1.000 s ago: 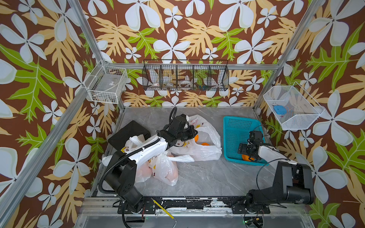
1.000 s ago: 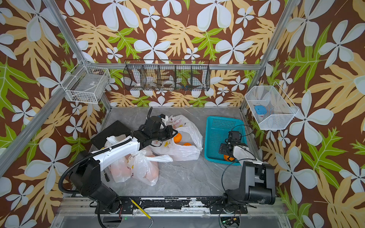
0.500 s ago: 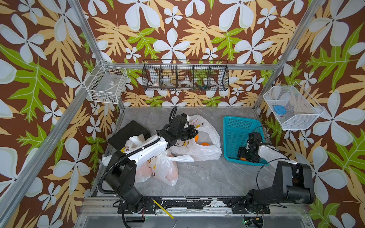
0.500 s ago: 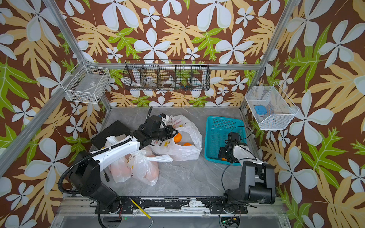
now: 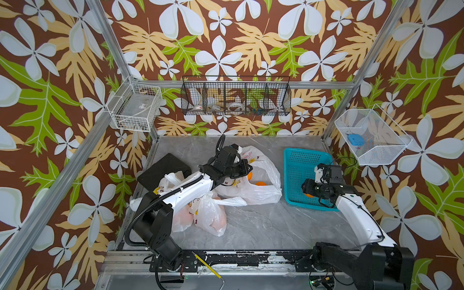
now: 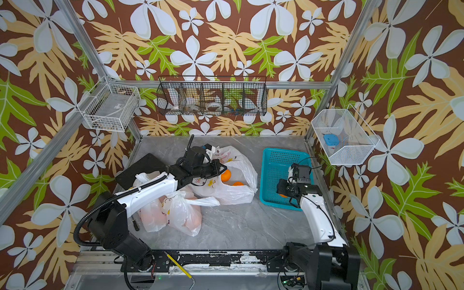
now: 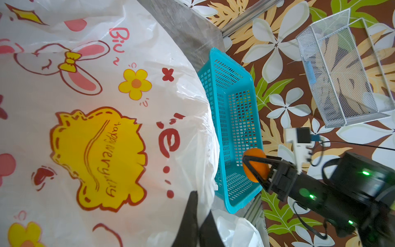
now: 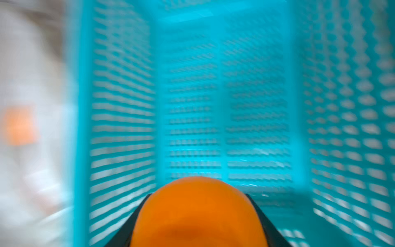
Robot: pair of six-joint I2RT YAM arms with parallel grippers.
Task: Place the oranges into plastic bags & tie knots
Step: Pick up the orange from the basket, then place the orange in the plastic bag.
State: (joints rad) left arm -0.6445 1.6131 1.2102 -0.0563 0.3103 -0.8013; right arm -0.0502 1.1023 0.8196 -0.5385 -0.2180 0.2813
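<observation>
My left gripper [image 5: 241,167] is shut on the rim of an open printed plastic bag [image 5: 253,190], and thin film is pinched between its fingers [image 7: 193,216]. Two oranges [image 5: 249,175] [image 6: 237,183] lie inside that bag. My right gripper [image 5: 307,192] is rising out of the teal basket [image 5: 298,160], shut on one orange [image 8: 198,213], which also shows in the left wrist view [image 7: 256,159]. Two filled bags [image 5: 211,217] [image 5: 182,218] lie at the front left. A loose handle strip [image 5: 232,201] sticks out sideways from one. Their knots are partly hidden under my left arm.
A black pad [image 5: 163,168] lies at the back left of the table. Wire baskets hang on the walls: white [image 5: 135,110], black [image 5: 236,98] and white mesh [image 5: 369,138]. A yellow pencil [image 5: 206,266] rests on the front rail.
My right gripper's jaws have come together around the orange in the basket, and its wrist view is blurred by motion. The left arm and the bags have not moved.
</observation>
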